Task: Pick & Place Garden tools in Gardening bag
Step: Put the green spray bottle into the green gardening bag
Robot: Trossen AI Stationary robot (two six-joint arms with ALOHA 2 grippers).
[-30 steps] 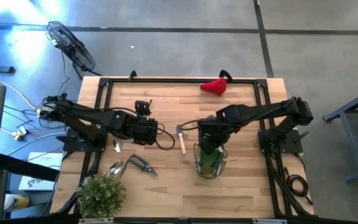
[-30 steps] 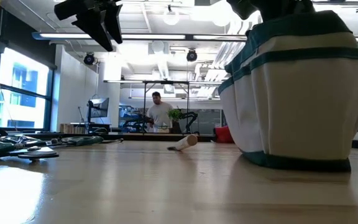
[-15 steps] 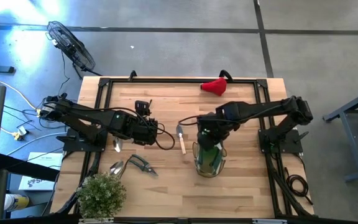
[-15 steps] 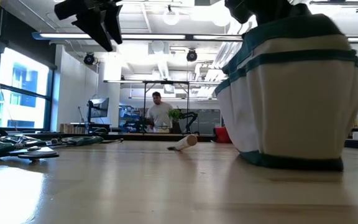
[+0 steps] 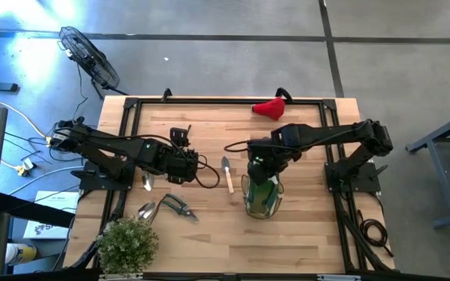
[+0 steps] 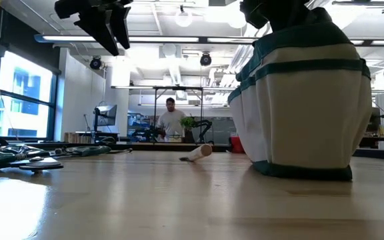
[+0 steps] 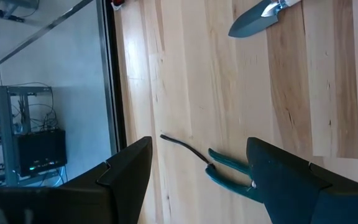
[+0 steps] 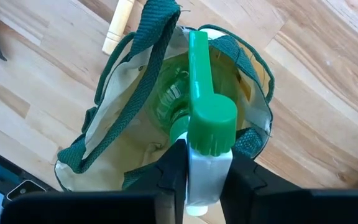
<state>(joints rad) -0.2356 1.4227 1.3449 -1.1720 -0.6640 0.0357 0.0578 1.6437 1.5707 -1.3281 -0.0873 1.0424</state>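
Two fingers of the right gripper (image 8: 204, 180) clamp the green spray bottle (image 8: 199, 118) standing inside the gardening bag (image 5: 260, 195), while the left gripper (image 7: 197, 180), spread open, hovers beside the bag above the pruners (image 7: 232, 177).

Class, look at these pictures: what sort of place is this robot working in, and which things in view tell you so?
Probably a robotics lab or workshop in an open industrial hall: a concrete floor around the wooden table, exposed ceiling pipes and lights, and a person at distant workbenches with equipment.
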